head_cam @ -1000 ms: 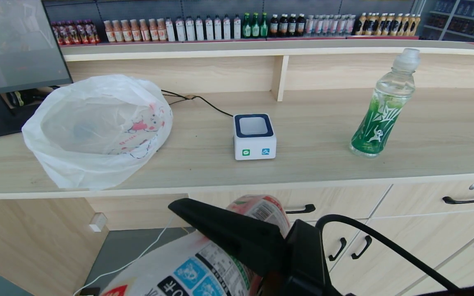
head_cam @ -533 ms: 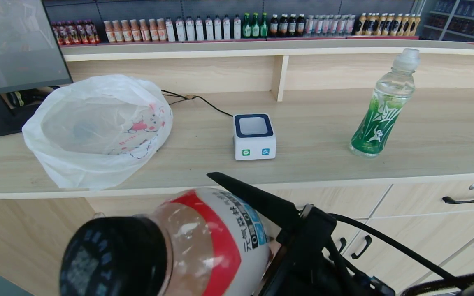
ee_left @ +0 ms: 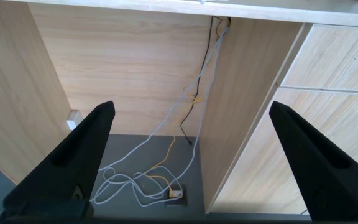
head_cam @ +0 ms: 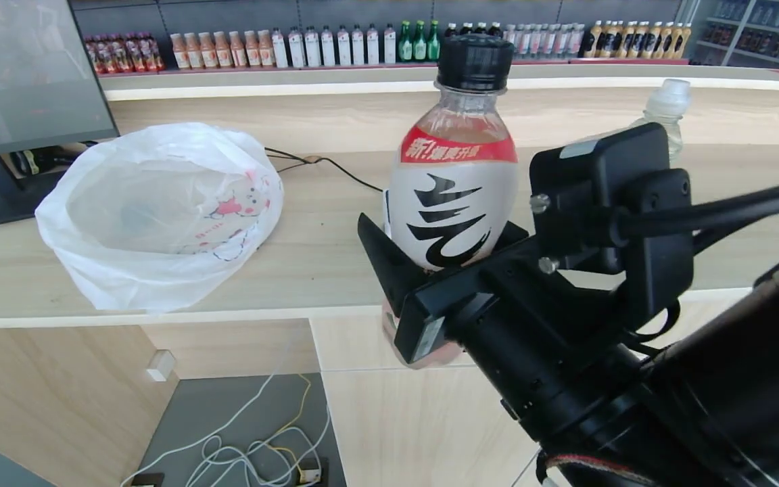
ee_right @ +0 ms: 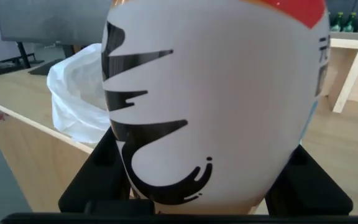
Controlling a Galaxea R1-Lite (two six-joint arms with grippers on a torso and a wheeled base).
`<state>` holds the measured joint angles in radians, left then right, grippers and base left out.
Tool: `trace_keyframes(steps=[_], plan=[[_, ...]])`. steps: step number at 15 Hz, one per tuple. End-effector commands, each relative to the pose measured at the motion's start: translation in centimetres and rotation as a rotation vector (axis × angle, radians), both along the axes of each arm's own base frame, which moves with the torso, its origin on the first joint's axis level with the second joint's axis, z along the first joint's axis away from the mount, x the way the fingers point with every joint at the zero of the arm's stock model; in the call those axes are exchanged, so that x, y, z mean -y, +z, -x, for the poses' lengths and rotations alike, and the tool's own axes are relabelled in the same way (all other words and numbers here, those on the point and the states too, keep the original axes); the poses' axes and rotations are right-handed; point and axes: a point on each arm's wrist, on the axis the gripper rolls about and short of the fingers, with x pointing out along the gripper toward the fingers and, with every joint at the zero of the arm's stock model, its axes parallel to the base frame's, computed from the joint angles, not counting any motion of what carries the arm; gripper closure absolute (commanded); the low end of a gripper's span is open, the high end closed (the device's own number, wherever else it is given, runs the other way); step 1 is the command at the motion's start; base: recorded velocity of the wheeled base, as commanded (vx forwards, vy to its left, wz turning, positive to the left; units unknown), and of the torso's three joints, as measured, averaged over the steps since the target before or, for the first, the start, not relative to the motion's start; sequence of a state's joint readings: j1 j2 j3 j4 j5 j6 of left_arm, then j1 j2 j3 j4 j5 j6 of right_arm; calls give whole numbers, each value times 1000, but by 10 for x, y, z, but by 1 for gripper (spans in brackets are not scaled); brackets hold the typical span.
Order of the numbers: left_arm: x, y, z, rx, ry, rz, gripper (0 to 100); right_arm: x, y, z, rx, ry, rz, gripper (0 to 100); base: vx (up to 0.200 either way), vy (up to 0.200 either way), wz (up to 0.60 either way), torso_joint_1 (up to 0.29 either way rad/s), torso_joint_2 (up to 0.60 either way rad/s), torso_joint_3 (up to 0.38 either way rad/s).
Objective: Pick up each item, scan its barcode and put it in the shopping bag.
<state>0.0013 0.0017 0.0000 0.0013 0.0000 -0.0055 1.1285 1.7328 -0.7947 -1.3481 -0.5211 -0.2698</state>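
Head view: the right gripper [head_cam: 447, 250], clamped on the bottle [head_cam: 457, 176], has swung it from low and tilted to upright over the counter's [head_cam: 322, 264] near edge, likely for scanning. The shopping bag [head_cam: 92, 270], left, gapes open; contents unclear.

Left wrist view: the left gripper [ee_left: 194, 155] is held in front of the counter, fingers apart, empty.

Right wrist view: the bottle sits close, with the bag beyond it.

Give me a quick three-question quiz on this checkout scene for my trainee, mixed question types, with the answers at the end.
1. Choose one: the right end effector is A) open, B) shut on the black-capped bottle, C) shut on nothing.
2. Fill in: the shopping bag sits on the counter to the robot's ___ of the bottle.
3. True or false: the left end effector is open and empty.
Key: 1 B; 2 left; 3 true.
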Motion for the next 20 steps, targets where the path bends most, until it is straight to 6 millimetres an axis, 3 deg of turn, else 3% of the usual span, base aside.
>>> trace_keyframes(steps=[1, 2, 6, 13, 20], plan=[[0, 0, 0, 0, -1, 1, 0, 6, -6, -21, -69, -7, -90, 100, 0, 0, 0, 0, 0, 0], [0, 0, 0, 0, 0, 1, 0, 23, -3, -42, -67, -62, -120, 100, 0, 0, 0, 0, 0, 0], [0, 0, 0, 0, 0, 1, 0, 52, 4, -73, -44, -57, -160, 100, 0, 0, 0, 0, 0, 0], [0, 0, 0, 0, -1, 1, 0, 57, 15, -82, -22, -48, -208, 100, 0, 0, 0, 0, 0, 0], [0, 0, 0, 0, 0, 1, 0, 57, 13, -91, 28, -89, -217, 100, 0, 0, 0, 0, 0, 0]])
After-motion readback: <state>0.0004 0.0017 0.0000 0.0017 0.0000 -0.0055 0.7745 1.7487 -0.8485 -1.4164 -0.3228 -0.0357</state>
